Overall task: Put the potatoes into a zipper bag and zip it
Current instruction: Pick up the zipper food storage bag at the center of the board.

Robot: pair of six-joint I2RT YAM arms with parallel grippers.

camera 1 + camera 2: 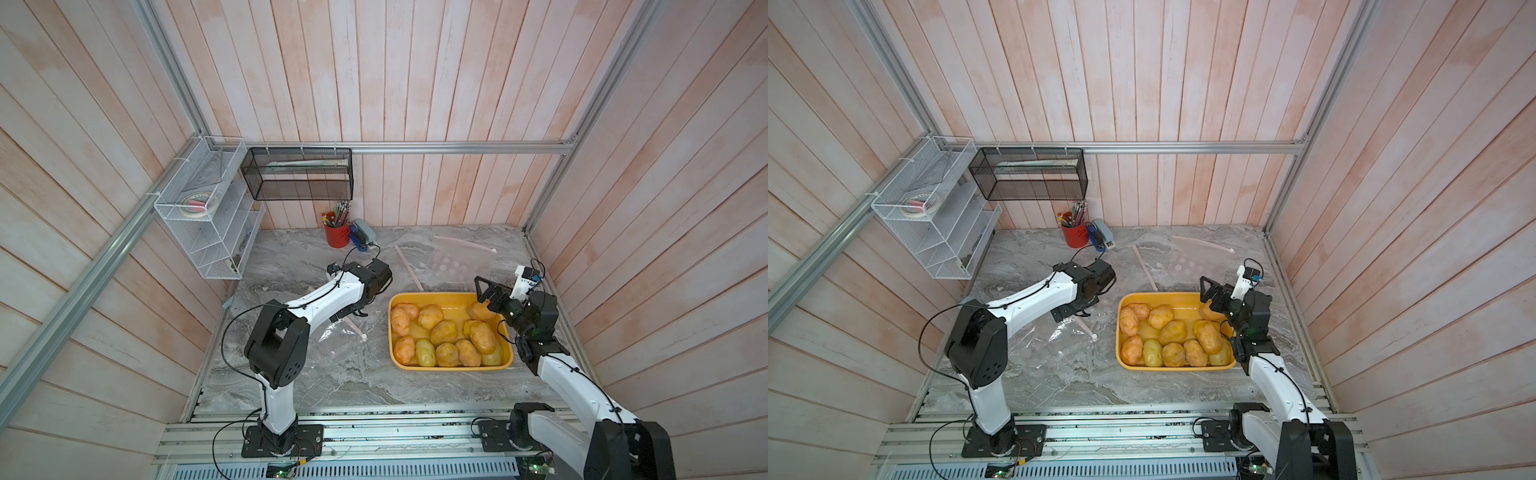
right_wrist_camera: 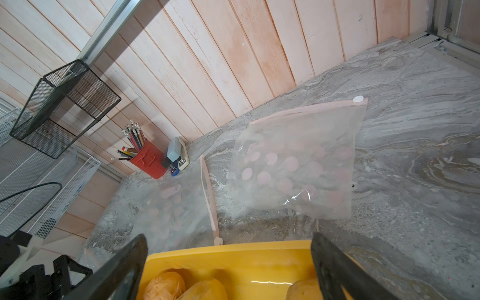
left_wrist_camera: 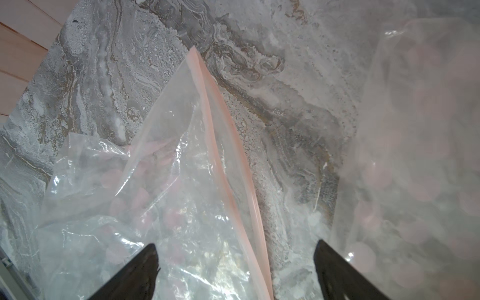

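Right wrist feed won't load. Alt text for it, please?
The open right gripper hovers over one end of the yellow tray, three potatoes showing between its fingers. Beyond the tray, two clear pink-dotted zipper bags lie flat on the marble table, a red pencil cup by the wall.

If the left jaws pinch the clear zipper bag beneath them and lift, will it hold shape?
Probably not: the zipper bag lies crumpled and wrinkled, so it should sag. Its glossy film may slip. The pink zipper strip looks straighter and stiffer, likely the better pinch.
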